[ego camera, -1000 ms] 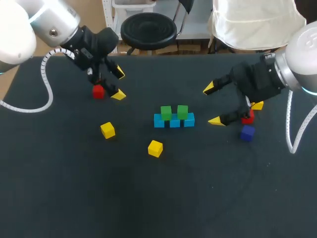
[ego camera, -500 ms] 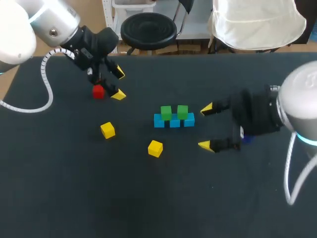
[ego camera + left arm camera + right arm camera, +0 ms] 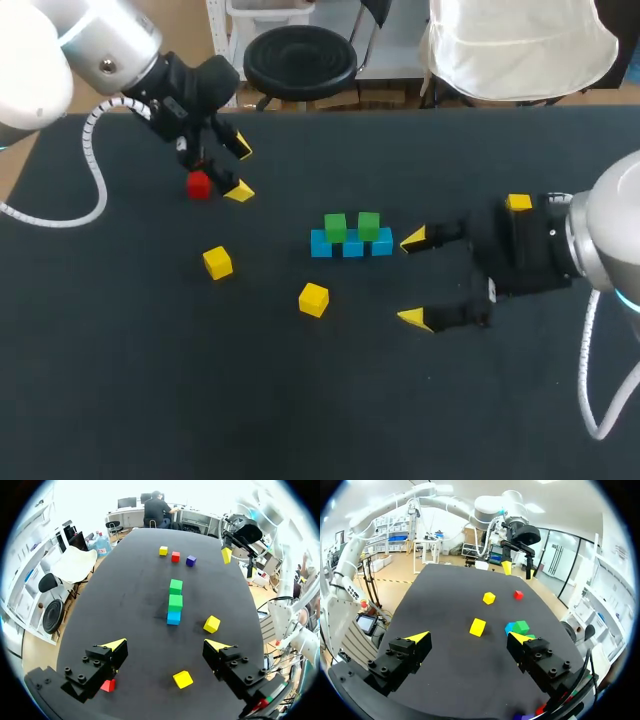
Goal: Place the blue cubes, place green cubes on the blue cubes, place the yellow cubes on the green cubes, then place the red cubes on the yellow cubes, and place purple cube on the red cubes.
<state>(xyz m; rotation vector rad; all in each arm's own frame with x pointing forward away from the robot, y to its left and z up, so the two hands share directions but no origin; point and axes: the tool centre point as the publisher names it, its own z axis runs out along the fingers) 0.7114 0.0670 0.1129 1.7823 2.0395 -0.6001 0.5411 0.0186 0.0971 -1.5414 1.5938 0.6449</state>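
- One change over the last second: my right gripper (image 3: 412, 279) has moved toward the near edge of the table (image 3: 300, 400). It carried nothing with it.
- Its fingers stand wide apart with nothing between them. In its wrist view a yellow cube (image 3: 477, 627) lies just ahead of the gap, flat on the table and untouched.
- My left gripper (image 3: 241, 171) has not moved. It is toward the far-left corner, fingers apart and empty, with a red cube (image 3: 198, 185) just beside one finger.
- My reading: the blue and green layers are down and yellow is next. The right arm looks to be lining up on that near yellow.
- Stack so far: three blues (image 3: 351, 245) stand in a row at mid-table, with small gaps between them. Two greens (image 3: 335, 226) sit on top, side by side, and each seems to straddle a gap between blues.
- All the cubes are plain, solid-coloured and square-edged, and they look to be one size.
- Other yellows: left yellow (image 3: 217, 262) is well left of the row, and right yellow (image 3: 518, 203) is by the right edge, beyond my right arm.
- A second red (image 3: 175, 556) and the purple (image 3: 191, 560) show in the left wrist view, in a line next to that right yellow. The head view hides both under the arm.
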